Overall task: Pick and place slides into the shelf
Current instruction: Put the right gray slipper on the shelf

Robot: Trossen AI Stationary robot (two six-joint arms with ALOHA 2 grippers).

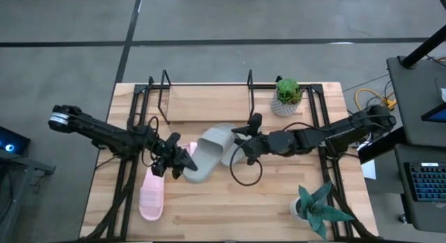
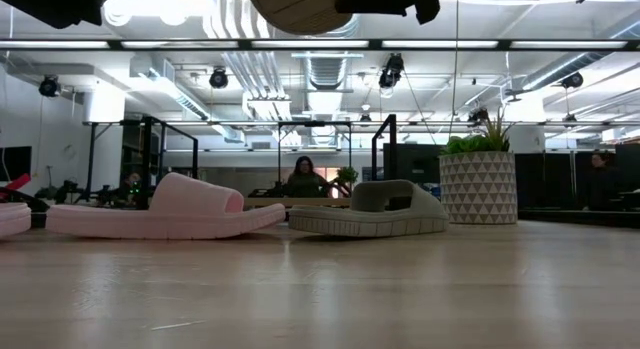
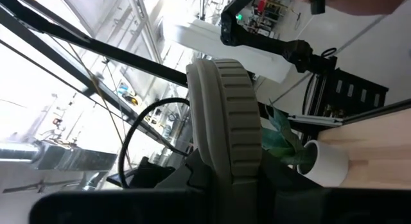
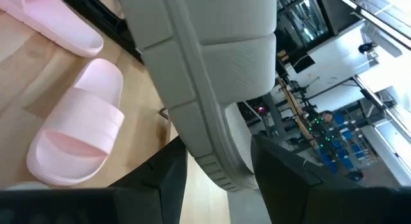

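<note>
Both arms meet mid-counter on one grey slide, held aloft. The left gripper clamps its near end and the right gripper is around its sole edge, not yet closed on it, probably a handover or a shared carry. The right fingers straddle the sole; the left fingers seem clenched on it, though their tips are hidden. The shelf stands bare at the far edge with open room before it. Pink slides and a second grey slide lie on the counter.
</note>
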